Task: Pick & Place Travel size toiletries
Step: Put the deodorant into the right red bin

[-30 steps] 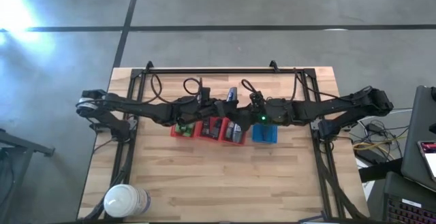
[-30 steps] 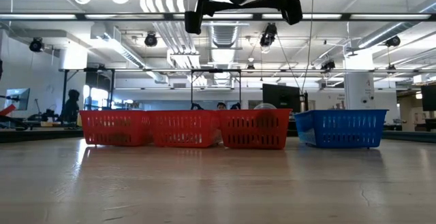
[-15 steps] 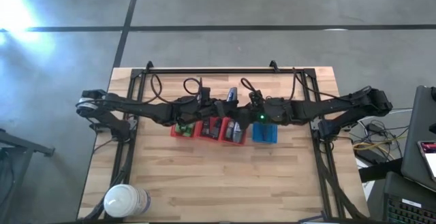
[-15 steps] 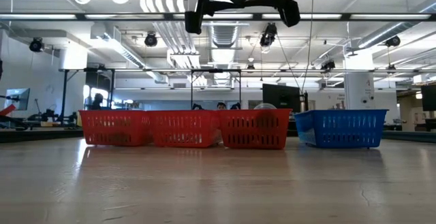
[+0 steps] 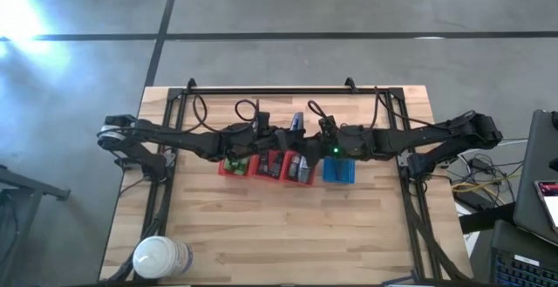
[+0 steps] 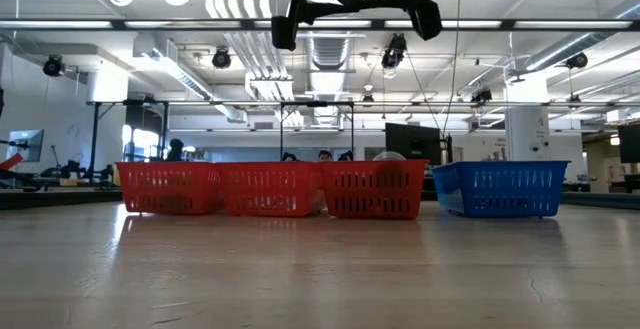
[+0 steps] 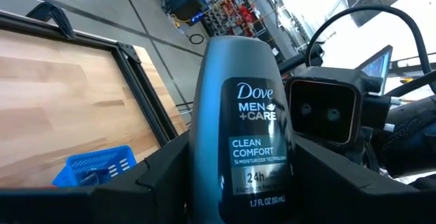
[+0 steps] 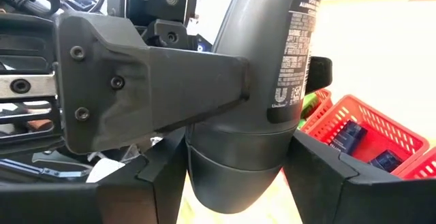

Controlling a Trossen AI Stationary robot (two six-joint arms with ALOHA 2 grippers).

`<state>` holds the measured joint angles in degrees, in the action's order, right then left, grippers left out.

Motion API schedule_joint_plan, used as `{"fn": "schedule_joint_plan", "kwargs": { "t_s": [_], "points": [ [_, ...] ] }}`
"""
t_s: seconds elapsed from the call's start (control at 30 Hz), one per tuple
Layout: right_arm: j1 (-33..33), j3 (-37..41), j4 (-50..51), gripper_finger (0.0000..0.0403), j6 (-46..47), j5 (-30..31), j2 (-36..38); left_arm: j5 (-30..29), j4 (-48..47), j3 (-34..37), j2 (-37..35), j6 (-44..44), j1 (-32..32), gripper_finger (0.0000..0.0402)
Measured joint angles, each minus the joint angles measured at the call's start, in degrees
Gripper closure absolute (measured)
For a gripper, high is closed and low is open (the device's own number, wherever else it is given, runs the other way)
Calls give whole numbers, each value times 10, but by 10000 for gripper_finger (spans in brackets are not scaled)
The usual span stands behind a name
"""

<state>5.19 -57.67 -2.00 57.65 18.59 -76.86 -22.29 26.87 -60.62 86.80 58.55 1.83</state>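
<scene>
While above baskets [image 5: 281,166]: both grippers [image 5: 297,138] on bottle [image 7: 240,129]

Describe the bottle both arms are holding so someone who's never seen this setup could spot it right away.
Start at the row of red baskets on the wooden table; the two dark arms meet in the air just above it. Between them, the left gripper and right gripper both clamp one dark grey Dove Men+Care bottle. Unlike the other toiletries, it is not lying in a basket.

Grey bottle [image 7: 235,129] label: Dove MEN+CARE CLEAN COMFORT 24h
</scene>
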Motion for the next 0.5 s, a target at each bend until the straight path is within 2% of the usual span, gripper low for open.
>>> {"fn": "schedule_joint_plan", "kwargs": {
  "t_s": [0.17, 0.27, 0.5],
  "points": [
    [0, 0, 14, 206, -5, -2, 1, 10, -1, 0, 0, -20, 0, 147],
    [1, 0, 34, 206, -4, -9, 4, 35, -14, 0, -5, -39, 0, 134],
    [-1, 0, 83, 206, 20, -6, 5, 53, -146, 0, -49, -44, 0, 110]
  ]
}}
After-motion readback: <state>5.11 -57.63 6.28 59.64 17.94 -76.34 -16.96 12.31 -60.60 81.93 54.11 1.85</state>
